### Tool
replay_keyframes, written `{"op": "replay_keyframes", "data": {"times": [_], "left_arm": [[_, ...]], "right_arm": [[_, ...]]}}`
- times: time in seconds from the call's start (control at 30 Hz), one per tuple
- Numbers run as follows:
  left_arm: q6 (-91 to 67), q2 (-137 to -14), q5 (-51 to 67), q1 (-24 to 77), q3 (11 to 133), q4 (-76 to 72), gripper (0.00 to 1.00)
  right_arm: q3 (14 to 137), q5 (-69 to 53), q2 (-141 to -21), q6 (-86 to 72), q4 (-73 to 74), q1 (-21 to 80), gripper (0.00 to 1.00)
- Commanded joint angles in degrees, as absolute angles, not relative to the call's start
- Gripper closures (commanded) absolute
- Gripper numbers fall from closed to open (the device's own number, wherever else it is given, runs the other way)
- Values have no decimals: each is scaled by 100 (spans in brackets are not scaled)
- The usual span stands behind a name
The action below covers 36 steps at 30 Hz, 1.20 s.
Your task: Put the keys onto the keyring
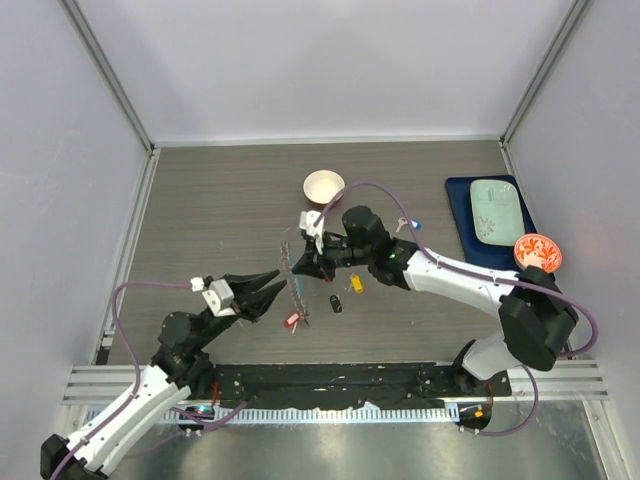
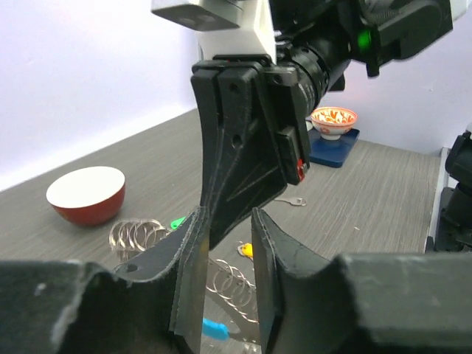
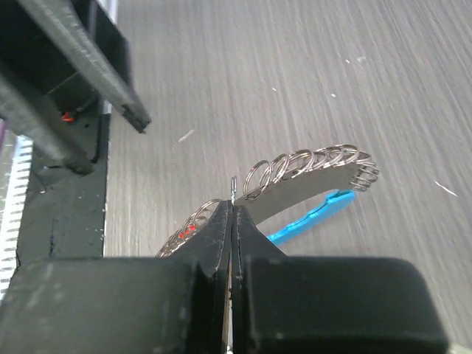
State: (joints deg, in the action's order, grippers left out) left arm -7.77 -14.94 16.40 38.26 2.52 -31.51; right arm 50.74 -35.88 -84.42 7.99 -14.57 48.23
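The keyring point(image 3: 310, 173), a loop of silvery coils with a curved blue tag point(image 3: 313, 215), hangs above the table. My right gripper point(image 3: 231, 206) is shut on a thin ring of it. In the top view the keyring point(image 1: 296, 292) sits between the right gripper point(image 1: 300, 266) and my left gripper point(image 1: 282, 281). The left gripper point(image 2: 228, 217) is open, with nothing between its fingers; the coils point(image 2: 236, 284) show through the gap. Keys lie on the table: a red-tagged one point(image 1: 293, 320), a black-tagged one point(image 1: 335, 303), a yellow-tagged one point(image 1: 355, 283), a green-tagged one point(image 2: 177, 221) and a plain one point(image 2: 291, 201).
A small white bowl point(image 1: 323, 185) stands behind the grippers. At the right, a blue tray point(image 1: 462, 205) carries a pale green dish point(image 1: 495, 210), with a red patterned bowl point(image 1: 537, 252) at its near corner. Walls close off the sides and back.
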Motion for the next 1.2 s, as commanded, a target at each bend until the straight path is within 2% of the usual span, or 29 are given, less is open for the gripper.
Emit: {"op": "replay_keyframes", "data": {"times": [0.0, 0.17, 0.37, 0.6, 0.67, 1.0, 1.17], "left_arm": [[-589, -934, 1363, 3850, 35, -2752, 66], [-606, -352, 1081, 3841, -114, -2049, 60], [-738, 132, 870, 3841, -149, -1705, 57], [-747, -412, 1098, 3850, -123, -1915, 56], [-730, -623, 1247, 3850, -114, -2117, 56], [-537, -1740, 2179, 3841, -88, -2979, 53], [-317, -2161, 2530, 3850, -18, -3024, 58]], "right_arm": [[6335, -2420, -8348, 1678, 911, 4974, 99], [7774, -1347, -8894, 2153, 2968, 5369, 99], [8594, -845, -9386, 2189, 3910, 5493, 99], [9017, -1029, -9641, 2899, 4779, 5669, 99], [9262, -1421, -9720, 3163, 5105, 5669, 99], [8780, -1775, -9448, 4007, 4711, 5739, 99], [8666, -2021, -9316, 4297, 4500, 5809, 99]]}}
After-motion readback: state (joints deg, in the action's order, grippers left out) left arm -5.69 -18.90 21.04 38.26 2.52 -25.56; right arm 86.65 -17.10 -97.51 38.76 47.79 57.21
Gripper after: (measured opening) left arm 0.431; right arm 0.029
